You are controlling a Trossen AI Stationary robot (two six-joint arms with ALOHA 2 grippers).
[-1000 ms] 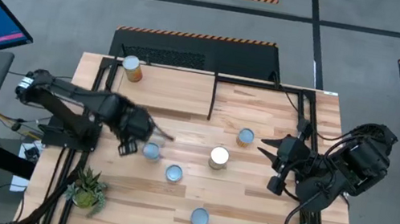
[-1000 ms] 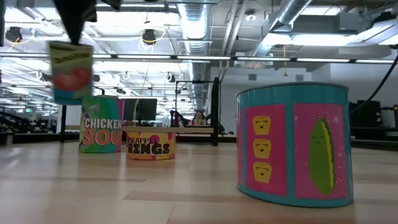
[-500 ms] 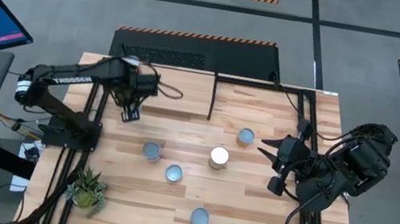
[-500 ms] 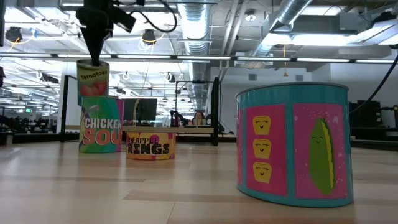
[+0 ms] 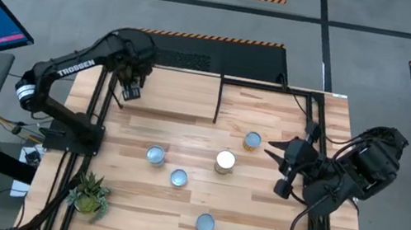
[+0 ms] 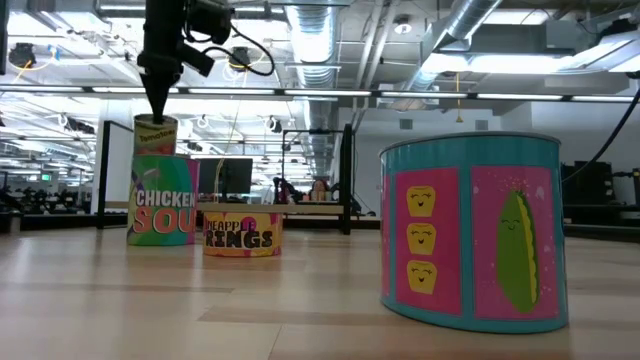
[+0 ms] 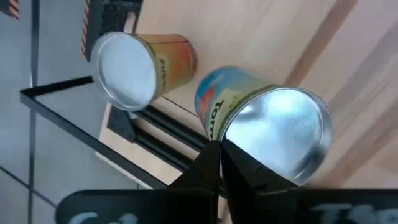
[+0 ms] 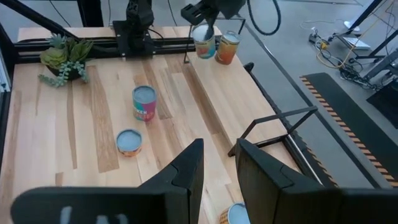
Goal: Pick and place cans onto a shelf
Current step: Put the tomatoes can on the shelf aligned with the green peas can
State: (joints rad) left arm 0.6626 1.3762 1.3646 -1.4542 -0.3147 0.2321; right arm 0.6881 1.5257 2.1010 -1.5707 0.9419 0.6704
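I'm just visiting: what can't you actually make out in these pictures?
1. High view: the cans at the shelf's left end are hidden under the left arm.
2. Low view: the chicken soup can hides the tomato can's base, so whether it rests on the shelf is unclear.
3. Left wrist view: the left end effector grips the tomato can's rim; its label curves out of sight after "Tom".
The right end effector waits open.

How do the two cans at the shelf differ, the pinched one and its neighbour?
The tomato can has a blue and green label; the orange can is orange-yellow. The left gripper pinches the tomato can's rim; the orange can stands free. Both are upright with silver tops.
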